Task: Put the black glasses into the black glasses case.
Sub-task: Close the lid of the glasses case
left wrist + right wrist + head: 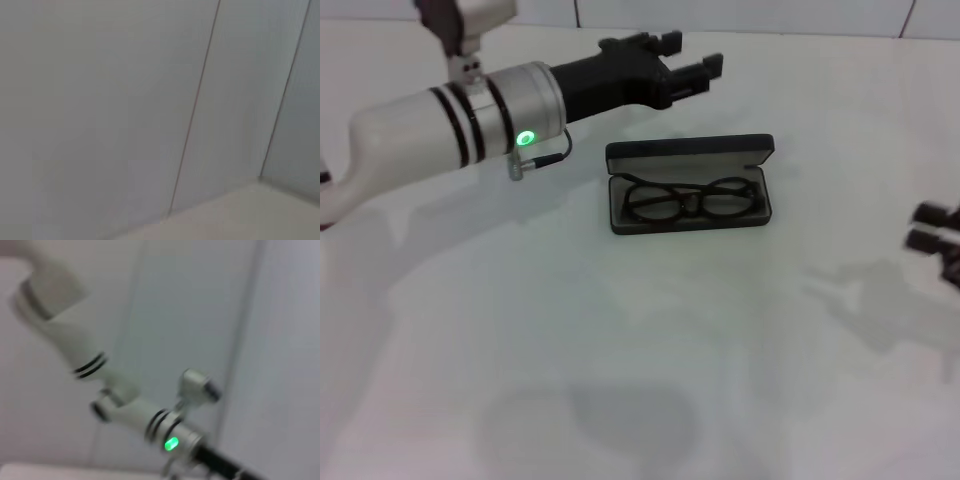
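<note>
The black glasses case (689, 185) lies open in the middle of the white table, its lid (690, 152) standing up at the far side. The black glasses (693, 199) lie folded inside it on the grey lining. My left gripper (688, 58) is open and empty, raised above the table just behind and left of the case. My right gripper (935, 238) shows only partly at the right edge of the head view, raised above the table. The left wrist view shows wall panels and a strip of the table. The right wrist view shows my left arm (130, 405) with its green light.
The white table (640, 350) spreads around the case. A tiled wall (740, 15) runs along the back. My left arm (450, 115) reaches across the upper left of the table.
</note>
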`<state>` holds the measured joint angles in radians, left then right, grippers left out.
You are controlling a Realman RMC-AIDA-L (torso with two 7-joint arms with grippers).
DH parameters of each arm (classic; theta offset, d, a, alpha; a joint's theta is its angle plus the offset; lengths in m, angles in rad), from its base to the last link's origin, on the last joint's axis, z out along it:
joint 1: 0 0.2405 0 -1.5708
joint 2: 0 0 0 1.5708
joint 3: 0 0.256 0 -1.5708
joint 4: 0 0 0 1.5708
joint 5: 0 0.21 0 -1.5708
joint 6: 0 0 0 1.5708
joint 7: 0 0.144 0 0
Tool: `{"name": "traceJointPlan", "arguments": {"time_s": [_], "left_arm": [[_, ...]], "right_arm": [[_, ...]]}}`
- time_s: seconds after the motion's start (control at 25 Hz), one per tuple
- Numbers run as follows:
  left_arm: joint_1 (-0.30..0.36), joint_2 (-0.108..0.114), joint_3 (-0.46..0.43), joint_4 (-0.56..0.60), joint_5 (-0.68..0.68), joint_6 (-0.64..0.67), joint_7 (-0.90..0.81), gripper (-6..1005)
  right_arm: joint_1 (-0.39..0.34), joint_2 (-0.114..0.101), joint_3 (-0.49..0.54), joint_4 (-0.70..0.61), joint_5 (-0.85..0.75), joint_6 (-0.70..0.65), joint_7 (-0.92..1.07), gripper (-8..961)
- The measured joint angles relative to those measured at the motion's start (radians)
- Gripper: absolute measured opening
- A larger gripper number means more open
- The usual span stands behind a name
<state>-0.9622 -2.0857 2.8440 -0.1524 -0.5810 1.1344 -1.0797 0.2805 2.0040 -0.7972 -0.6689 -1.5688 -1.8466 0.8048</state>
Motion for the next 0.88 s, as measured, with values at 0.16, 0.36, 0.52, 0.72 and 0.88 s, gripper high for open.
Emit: {"name": "traceJointPlan", "arguments": {"time_s": [0.16, 0.36, 0.52, 0.72, 0.88], "left_arm": [[-0.039, -0.001, 0.0, 0.0, 0.08, -0.101, -0.057, 702], [-0.061, -0.003, 0.0, 0.004, 0.121, -0.136, -0.071, 702], [-0.065, -0.003, 0.0, 0.004, 0.175, -0.17, -0.093, 702], [-0.057, -0.005, 0.0, 0.023, 0.247, -0.171, -0.094, 703], [-0.05, -0.005, 0.0, 0.057, 0.29, -0.171, -0.063, 703]], "right_arm": [[-0.005, -0.001, 0.102, 0.081, -0.003, -0.008, -0.008, 235], [-0.008, 0.0, 0.107, 0.121, -0.009, 0.006, -0.042, 356], [-0.014, 0.005, 0.108, 0.125, -0.01, 0.01, -0.064, 416], [-0.015, 0.006, 0.11, 0.126, -0.01, 0.01, -0.065, 491], [-0.015, 0.003, 0.118, 0.125, -0.01, 0.013, -0.065, 493]]}}
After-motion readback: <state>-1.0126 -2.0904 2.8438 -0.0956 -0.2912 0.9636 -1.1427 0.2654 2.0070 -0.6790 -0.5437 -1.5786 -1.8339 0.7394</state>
